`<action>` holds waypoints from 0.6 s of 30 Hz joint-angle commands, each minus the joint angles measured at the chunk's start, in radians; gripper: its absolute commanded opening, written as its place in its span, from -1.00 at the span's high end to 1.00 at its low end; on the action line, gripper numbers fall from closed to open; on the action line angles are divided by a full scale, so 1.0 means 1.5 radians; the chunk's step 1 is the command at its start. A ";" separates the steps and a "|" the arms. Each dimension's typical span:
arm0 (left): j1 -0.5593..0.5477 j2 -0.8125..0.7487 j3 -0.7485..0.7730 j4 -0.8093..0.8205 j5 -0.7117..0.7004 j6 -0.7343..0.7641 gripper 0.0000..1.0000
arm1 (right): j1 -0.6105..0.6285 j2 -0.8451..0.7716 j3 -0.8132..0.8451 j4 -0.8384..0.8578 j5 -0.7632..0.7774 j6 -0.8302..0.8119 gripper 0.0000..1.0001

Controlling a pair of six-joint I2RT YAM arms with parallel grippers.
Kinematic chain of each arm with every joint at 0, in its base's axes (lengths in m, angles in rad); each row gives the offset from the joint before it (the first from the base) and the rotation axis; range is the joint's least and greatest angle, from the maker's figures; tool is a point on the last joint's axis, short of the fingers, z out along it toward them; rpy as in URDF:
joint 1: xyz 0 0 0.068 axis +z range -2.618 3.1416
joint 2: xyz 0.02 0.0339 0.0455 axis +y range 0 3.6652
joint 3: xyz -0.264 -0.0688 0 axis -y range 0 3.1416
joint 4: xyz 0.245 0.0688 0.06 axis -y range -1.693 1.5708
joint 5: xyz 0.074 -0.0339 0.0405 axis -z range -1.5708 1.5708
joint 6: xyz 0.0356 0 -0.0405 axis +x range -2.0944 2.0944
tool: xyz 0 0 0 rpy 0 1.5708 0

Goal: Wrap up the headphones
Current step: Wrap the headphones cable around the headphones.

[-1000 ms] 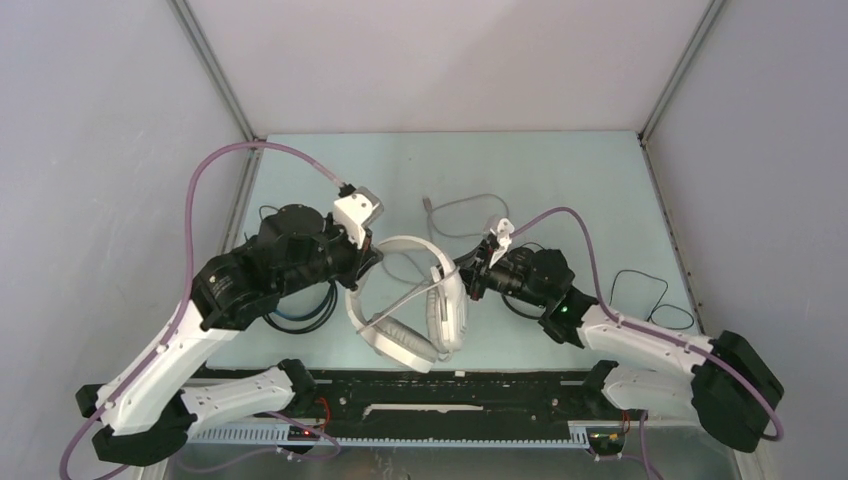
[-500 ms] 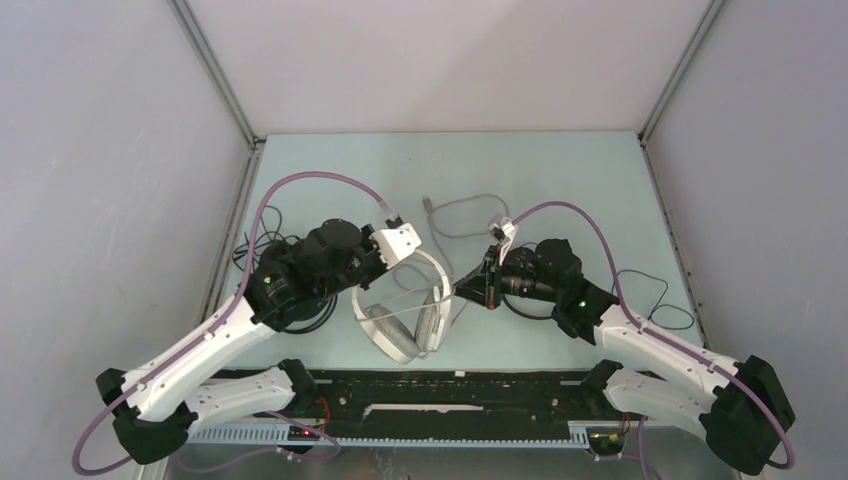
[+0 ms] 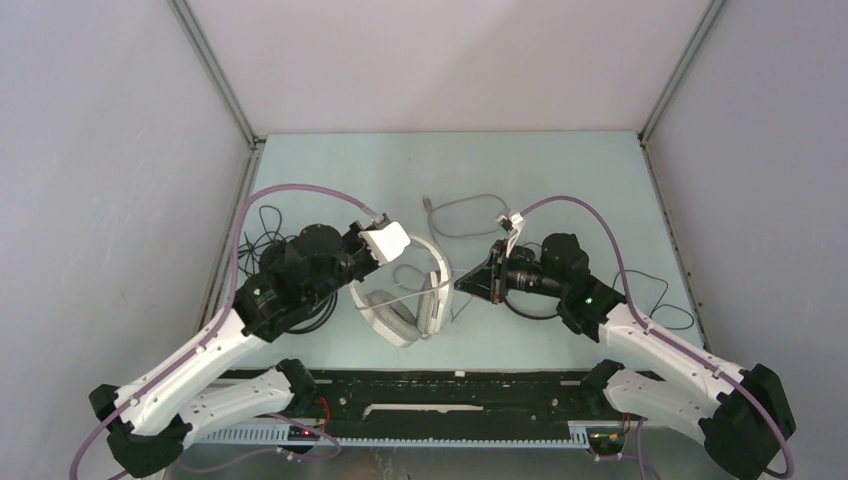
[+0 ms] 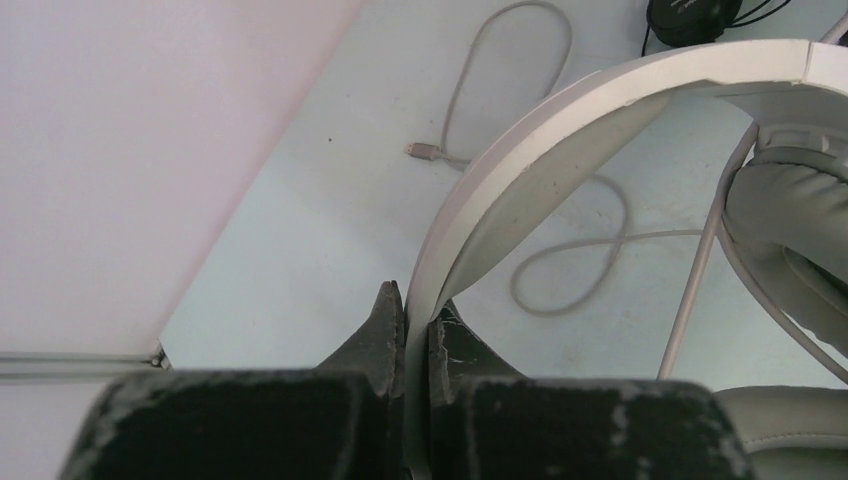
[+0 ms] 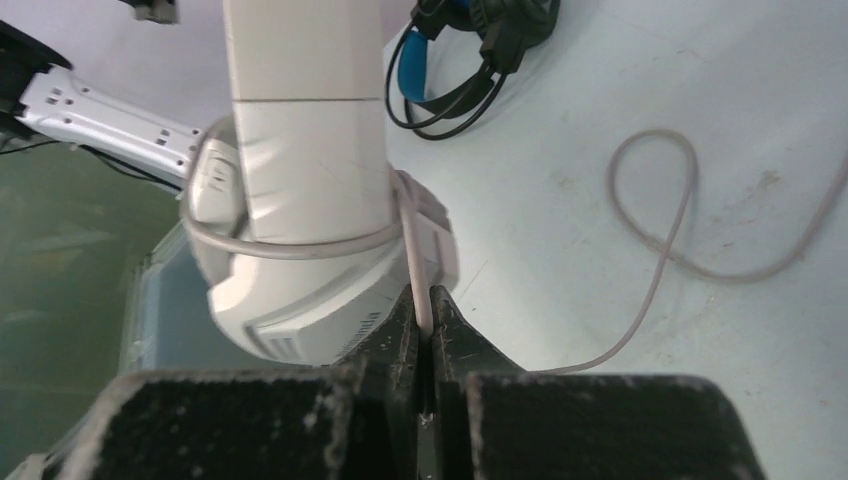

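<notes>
Landmark: the white headphones (image 3: 415,300) are held up above the middle of the counter (image 3: 560,170), between your two arms, their band arching toward the far side.

Left pincer: your left pincer (image 4: 412,310) is clamped on the band of the white headphones. The left wrist view shows the two dark tips pressed against either face of the band's thin edge.

Right pincer: your right pincer (image 5: 422,305) is closed on the grey cable (image 5: 660,250), just beside one ear cup of the white headphones. The cord runs straight up from between the tips.

Cable, wound part: in the right wrist view you can see a turn of the grey cable lying around the white headphones, just above that ear cup.

Cable, loose part: the rest of it snakes over the counter on the far side of the white headphones in slack loops. It ends in a small plug (image 4: 422,151) that lies flat beyond the band.

Black headphones: a black set with blue lining (image 5: 412,70) lies on the left arm's side of the white headphones, apart from them, its dark cord in a heap beside it. The left arm covers most of it from above.

Thin black cable: a thin black cable (image 3: 665,290) lies in loops on the counter well to the right of the white headphones, past your right arm. You cannot tell from these views what it leads to.
</notes>
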 commanded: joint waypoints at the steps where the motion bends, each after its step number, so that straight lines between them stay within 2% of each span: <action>1: 0.016 -0.034 -0.070 0.084 -0.052 0.112 1.00 | -0.027 -0.024 0.029 0.014 -0.090 0.055 1.00; 14: 0.015 -0.008 -0.056 0.092 -0.095 0.127 1.00 | -0.029 -0.005 0.032 0.103 -0.206 0.176 1.00; 18: 0.015 -0.001 -0.054 0.099 -0.109 0.105 1.00 | -0.026 0.000 0.032 0.132 -0.231 0.200 0.88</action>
